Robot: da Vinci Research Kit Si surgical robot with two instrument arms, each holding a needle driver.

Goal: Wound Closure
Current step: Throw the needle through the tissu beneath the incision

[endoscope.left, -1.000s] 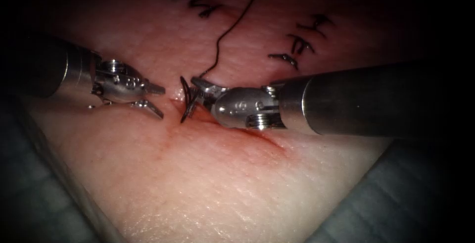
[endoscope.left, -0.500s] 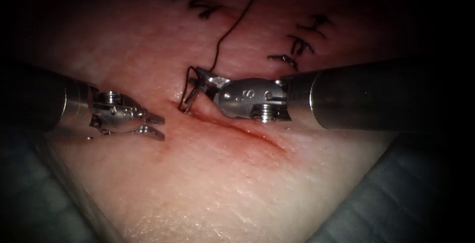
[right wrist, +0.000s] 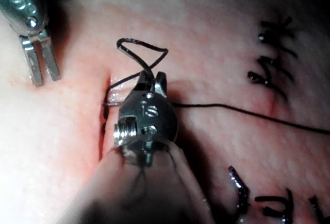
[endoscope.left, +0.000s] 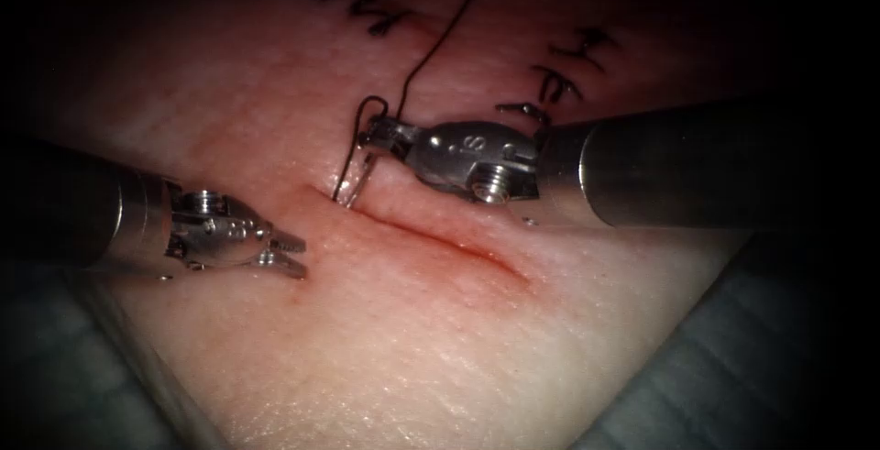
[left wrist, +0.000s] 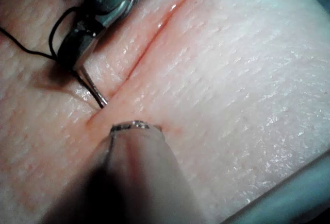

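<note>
Just beyond my right hand [endoscope.left: 368, 131], at the far left end of the cut [endoscope.left: 431, 239], I have the thread clamped, with the needle [endoscope.left: 352, 161] just below; its curve runs down from the hand with the thread end meeting the tissue [endoscope.left: 440, 358] on the cut's right lip, though I cannot tell whether it has entered. Over the last second my right hand has risen and swung away from the cut, the needle standing steeply throughout. The thread [endoscope.left: 431, 42] trails up and away from my right hand, with a small loop just beside it. My left hand [endoscope.left: 286, 256] has dropped back and down to the left side of the cut, well apart from the needle, its two halves slightly apart and holding nothing; a second ago they gaped wider and sat closer. Red fluid [endoscope.left: 477, 262] stains the tissue along the cut beneath my right hand. Finished stitches [endoscope.left: 550, 83] lie behind my right hand. I see no containers anywhere around either hand.
</note>
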